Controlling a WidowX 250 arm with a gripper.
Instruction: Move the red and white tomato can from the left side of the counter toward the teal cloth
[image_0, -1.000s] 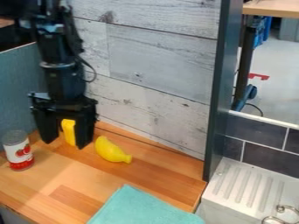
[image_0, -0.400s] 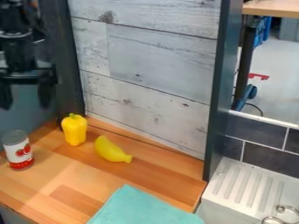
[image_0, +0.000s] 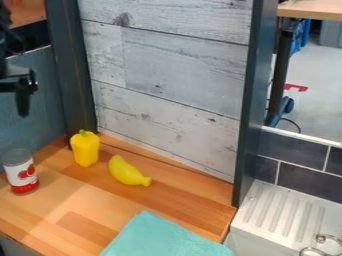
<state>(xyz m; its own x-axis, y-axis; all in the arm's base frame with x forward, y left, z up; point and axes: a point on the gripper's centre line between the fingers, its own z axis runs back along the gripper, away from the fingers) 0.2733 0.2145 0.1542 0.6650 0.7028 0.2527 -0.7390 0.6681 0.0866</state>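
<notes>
A pale wood-plank wall (image_0: 180, 70) rises behind the wooden worktop (image_0: 100, 210), framed by dark posts (image_0: 70, 75) on the left and right. At the lower right, the white ridged sink edge (image_0: 287, 212) adjoins the worktop, and a folded teal cloth (image_0: 160, 237) lies near the front. The black claw (image_0: 16, 86) hangs at the upper left edge of the view, higher than the things on the worktop and touching none of them; it is wide open. The yellow pepper (image_0: 85, 149) stands upright, stem up, near the back corner by the left post, so it lies down and to the right of the claw in the view. The yellow banana (image_0: 127, 172) lies just beside it, farther right, its long axis slanting from upper left to lower right with the narrow tip at the lower right. The can (image_0: 21, 172), upright with its red-and-white label facing out, is almost straight below the claw in the view, left of the pepper and apart from it. The can appears nearer the claw than the pepper, and the banana is farther off.
</notes>
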